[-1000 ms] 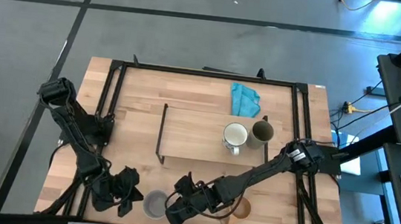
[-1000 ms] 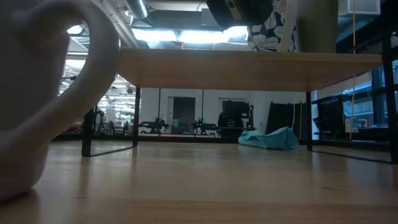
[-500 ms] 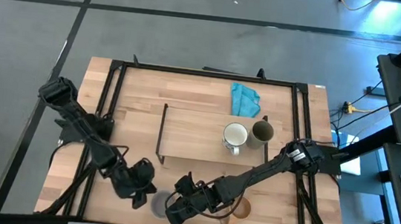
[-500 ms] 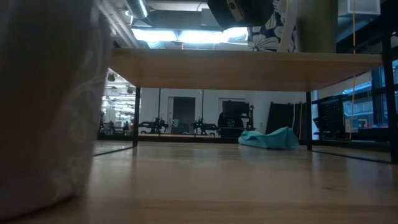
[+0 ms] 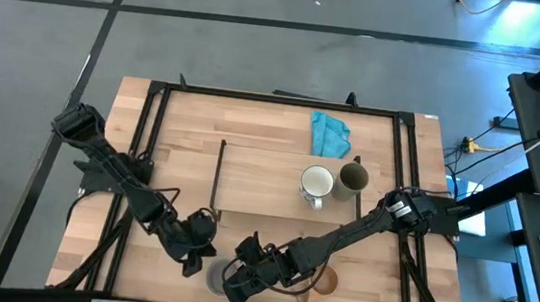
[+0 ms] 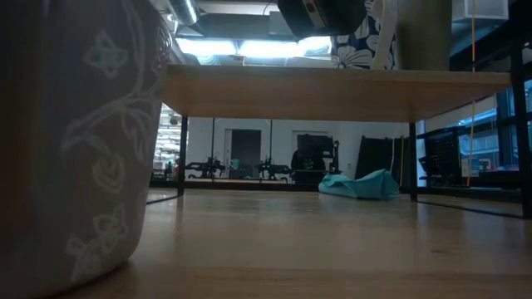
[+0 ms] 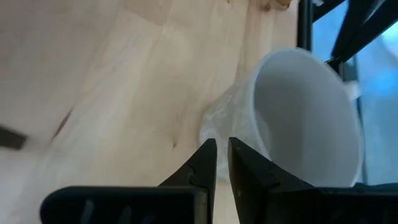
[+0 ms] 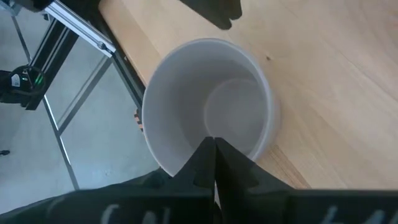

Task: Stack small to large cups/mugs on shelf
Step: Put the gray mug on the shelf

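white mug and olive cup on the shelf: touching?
Cannot tell. In the high view the white mug and olive cup sit side by side on the shelf, with no plain gap or contact.

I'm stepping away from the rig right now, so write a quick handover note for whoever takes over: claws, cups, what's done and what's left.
Left claw: at the side of the grey cup; a grip cannot be confirmed.
Right claw: shut, over that cup's mouth.
On the shelf, right end: white mug and olive cup, side by side.
On the table, front edge: the grey cup, upright, between the two claws; the wooden cup, partly under the right arm.
Done: two cups up.
Left: the grey and wooden cups go on the shelf, then check the size order.
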You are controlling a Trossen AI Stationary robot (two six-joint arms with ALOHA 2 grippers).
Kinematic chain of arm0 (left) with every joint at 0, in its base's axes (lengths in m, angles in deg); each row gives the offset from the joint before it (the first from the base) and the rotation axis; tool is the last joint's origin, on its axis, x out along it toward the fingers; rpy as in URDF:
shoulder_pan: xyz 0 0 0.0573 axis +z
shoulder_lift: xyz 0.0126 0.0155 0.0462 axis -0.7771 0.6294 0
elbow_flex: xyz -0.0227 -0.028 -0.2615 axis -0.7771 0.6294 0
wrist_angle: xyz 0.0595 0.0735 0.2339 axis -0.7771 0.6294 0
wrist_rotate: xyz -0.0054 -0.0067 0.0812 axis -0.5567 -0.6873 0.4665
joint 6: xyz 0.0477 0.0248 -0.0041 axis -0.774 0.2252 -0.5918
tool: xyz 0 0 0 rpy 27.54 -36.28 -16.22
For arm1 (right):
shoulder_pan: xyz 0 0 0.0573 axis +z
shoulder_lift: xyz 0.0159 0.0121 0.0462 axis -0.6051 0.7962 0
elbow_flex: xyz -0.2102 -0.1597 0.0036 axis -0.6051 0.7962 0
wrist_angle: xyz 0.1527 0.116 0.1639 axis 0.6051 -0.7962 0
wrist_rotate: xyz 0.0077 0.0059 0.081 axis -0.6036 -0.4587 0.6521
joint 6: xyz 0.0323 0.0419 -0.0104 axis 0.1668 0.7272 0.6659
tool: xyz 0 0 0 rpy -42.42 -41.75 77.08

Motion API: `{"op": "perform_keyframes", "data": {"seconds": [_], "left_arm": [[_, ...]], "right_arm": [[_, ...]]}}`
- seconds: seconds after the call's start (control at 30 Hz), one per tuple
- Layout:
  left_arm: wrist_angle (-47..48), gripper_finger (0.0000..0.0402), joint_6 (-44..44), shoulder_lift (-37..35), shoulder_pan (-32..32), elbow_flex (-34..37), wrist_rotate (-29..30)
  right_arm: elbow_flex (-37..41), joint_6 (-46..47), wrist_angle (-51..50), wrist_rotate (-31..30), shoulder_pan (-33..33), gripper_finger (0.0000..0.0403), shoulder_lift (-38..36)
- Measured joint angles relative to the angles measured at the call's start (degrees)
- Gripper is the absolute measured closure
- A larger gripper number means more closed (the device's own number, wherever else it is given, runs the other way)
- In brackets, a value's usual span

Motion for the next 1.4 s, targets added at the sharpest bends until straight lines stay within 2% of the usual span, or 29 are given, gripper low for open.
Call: {"op": "perform_keyframes", "data": {"seconds": [0.27, 0.53, 0.67, 1.1, 1.2, 1.4], "left_arm": [[3.3, 0.0366, 1.1, -0.7, -3.0, 0.0, 3.7], [2.6, 0.0366, 9.9, -0.7, -9.6, 0.0, 4.8], [0.0, 0.0366, 11.1, -0.2, -11.5, 0.0, 5.4], [-10.4, 0.0366, 7.1, 6.3, -8.2, 0.0, 1.6], [-10.9, 0.0366, 5.4, 6.5, -6.5, 0.0, 0.7], [-10.9, 0.0366, 3.4, 6.5, -3.4, 0.0, -0.6]], "right_arm": [[0.0, -0.1, 0.0, -0.7, -0.5, 0.0377, 0.0], [0.0, -0.6, -0.6, -0.9, -1.0, 0.0364, 0.0], [0.0, -0.6, -2.2, -0.9, -1.4, 0.0365, 0.0], [0.0, -1.0, -3.8, 0.1, -2.1, 0.0366, 0.0], [0.0, -0.1, -4.1, 2.4, -2.1, 0.0366, 0.0], [0.0, 0.0, -4.1, 2.6, -1.8, 0.0366, 0.0]]}}
